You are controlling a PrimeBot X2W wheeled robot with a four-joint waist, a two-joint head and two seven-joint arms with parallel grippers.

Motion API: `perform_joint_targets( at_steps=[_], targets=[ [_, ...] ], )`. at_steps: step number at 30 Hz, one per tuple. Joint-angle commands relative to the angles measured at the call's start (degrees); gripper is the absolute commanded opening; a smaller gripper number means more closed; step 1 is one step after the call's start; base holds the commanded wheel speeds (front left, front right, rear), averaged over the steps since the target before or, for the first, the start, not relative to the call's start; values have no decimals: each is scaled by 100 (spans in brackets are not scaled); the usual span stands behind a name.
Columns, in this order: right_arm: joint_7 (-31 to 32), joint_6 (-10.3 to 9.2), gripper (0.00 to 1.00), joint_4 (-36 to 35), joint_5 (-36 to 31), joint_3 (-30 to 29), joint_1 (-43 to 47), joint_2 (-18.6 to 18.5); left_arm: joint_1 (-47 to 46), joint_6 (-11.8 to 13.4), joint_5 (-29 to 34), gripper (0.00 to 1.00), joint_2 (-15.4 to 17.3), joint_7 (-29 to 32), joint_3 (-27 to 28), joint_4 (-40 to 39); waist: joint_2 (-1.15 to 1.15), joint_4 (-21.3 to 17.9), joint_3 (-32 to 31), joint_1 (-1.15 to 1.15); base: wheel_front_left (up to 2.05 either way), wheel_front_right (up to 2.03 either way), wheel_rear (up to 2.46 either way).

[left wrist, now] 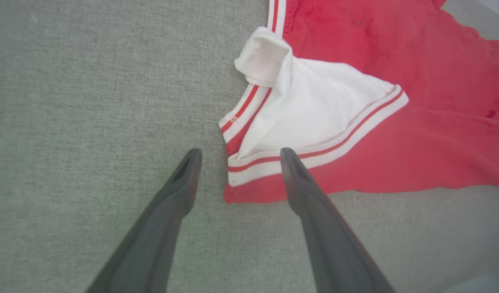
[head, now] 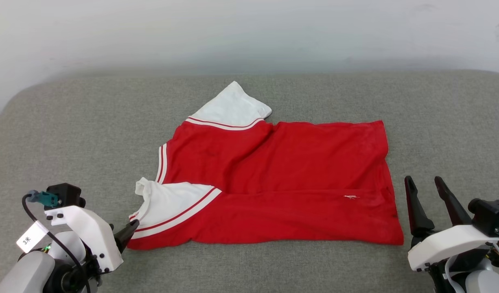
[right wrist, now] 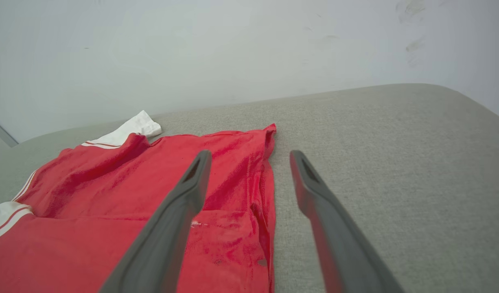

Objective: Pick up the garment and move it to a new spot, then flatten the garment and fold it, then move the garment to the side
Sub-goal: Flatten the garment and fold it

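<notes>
You have the shirt [head: 274, 179] lying in the middle of the grey cushion [head: 70, 134] with its near edge seemingly folded over, and the left gripper [left wrist: 237, 152] and the right gripper [head: 423, 181] stand spread and empty by its near corners, so I judge you are in the folding step and must next pinch both near corners evenly.

1 garment [head: 282, 179], 2 claws, left claw [left wrist: 241, 152], right claw [head: 423, 180], 1 grey cushion [head: 70, 122]

Matt cloth garment [head: 282, 179], seemingly woven surface [head: 70, 134]
</notes>
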Motion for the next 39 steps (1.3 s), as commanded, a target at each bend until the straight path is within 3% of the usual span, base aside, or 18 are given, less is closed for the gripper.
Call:
perform_joint_targets(
  at_steps=[1,7,15,16,18,19,26,31,32,35,39],
  targets=[
    [34,-5,100,-123,-55,2,56,62,42,75,-34,100,65,141,-23,-97,0,-46,64,1,0,0,0],
    [152,-5,100,-376,-121,-9,41,150,7,292,-97,100,40,592,-182,-78,0,-161,279,1,0,0,0],
    [240,-5,100,-486,-130,-80,12,197,-269,122,-69,100,-155,852,-434,441,0,-301,520,1,0,0,0],
    [232,-5,100,-478,-119,-99,17,199,-287,86,-69,76,-189,898,-489,507,0,-313,529,1,0,0,0],
    [283,-5,100,-438,-104,-138,13,203,-320,-7,-44,7,-250,930,-578,599,0,-342,531,1,0,0,0],
    [302,-5,100,-444,-90,-149,17,205,-340,-45,-33,0,-277,944,-618,640,0,-352,526,1,0,0,0],
    [1066,-5,100,-384,277,-259,121,-50,-415,-139,172,0,-201,642,-619,500,0,-331,392,1,0,0,0],
    [2538,-5,100,-340,671,-91,183,-480,-336,-44,283,0,-73,434,-541,135,0,-260,313,1,0,0,0],
    [3336,-5,100,-443,892,13,142,-669,-291,14,324,0,-38,382,-526,-133,0,-175,344,1,0,0,0],
    [3942,-5,100,-552,1036,171,23,-746,-297,69,347,0,-24,376,-515,-368,0,-86,441,1,0,0,0],
    [4301,-5,100,-505,1059,389,-233,-787,-380,97,368,0,-34,332,-500,-578,0,19,638,1,0,0,0]
  ],
)
